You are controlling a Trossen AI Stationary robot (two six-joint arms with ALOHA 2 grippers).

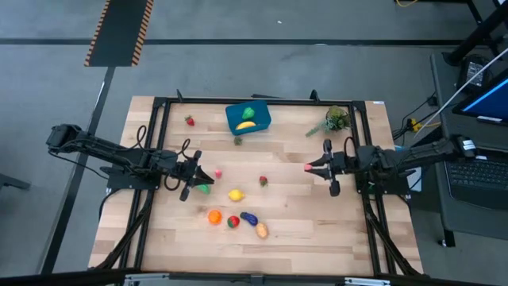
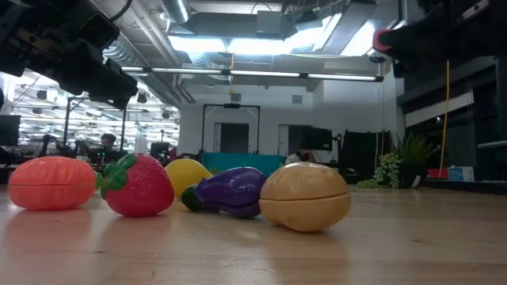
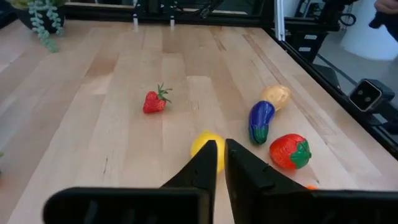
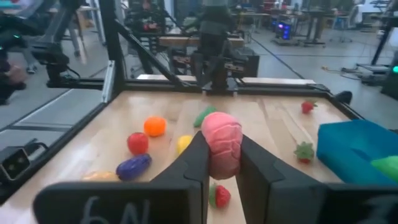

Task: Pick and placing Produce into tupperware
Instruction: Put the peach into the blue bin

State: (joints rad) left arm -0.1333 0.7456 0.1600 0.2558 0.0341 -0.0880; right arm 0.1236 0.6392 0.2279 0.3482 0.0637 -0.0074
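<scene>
R jaws [image 4: 221, 163] clamped on a pink piece [image 4: 221, 143], held up off the worktop [image 1: 302, 230], right of centre, not yet over the box [image 1: 248, 118]. L jaws [image 3: 219, 163] together, empty, low over the left-middle, pointing at the lemon [image 3: 202, 144].

Progress, my read: early. Box sits at far edge, centre; 2 pcs inside so far, green one [image 1: 248, 113] + yellow one [image 1: 246, 125].

Left on the worktop:
- green piece [image 1: 204, 189] + small pink bit [image 1: 218, 173] by L jaws
- lemon, small strawberry [image 1: 263, 181] mid
- orange [image 1: 214, 215], big strawberry [image 1: 232, 222], eggplant [image 1: 249, 218], potato [image 1: 261, 230] near edge
- strawberry [image 1: 190, 121] far left, another small piece [image 1: 237, 140] just by the box

So ~10 loose + 1 in R jaws. Plant sprig [image 1: 335, 120] far right, not produce, leave.
</scene>
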